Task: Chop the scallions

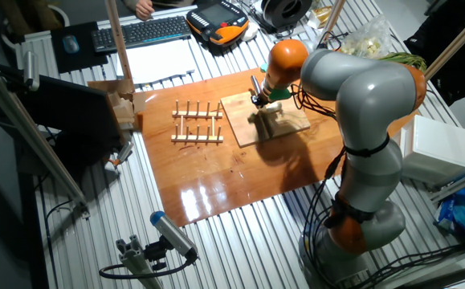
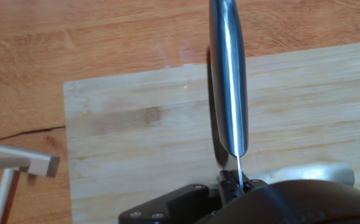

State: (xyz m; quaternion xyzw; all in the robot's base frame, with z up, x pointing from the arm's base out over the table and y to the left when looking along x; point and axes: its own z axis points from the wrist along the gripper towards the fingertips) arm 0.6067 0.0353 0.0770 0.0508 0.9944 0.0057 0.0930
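Fixed view: arm [image 1: 360, 104] bent over a cutting board [image 1: 244, 120] on the wooden tabletop [image 1: 216, 172]. Gripper [image 1: 259, 99] low over the board's far side; arm body hides the far right corner of the board. Wooden rack [image 1: 197, 123] just left of the board, apart from it. Keyboard [image 1: 140, 32] at the far edge. Bare wood in front of the board. Pale scallion discernible on the board.

Hand view: knife [image 2: 228, 74] runs up the frame from the gripper [image 2: 232, 183], blade edge-on, over the board [image 2: 136, 143]. Fingers clamped on the knife. Pale scallion [image 2: 310, 171] on the board, right of the blade, partly hidden by the gripper housing. Rack corner [image 2: 18, 163] at left, cut off.
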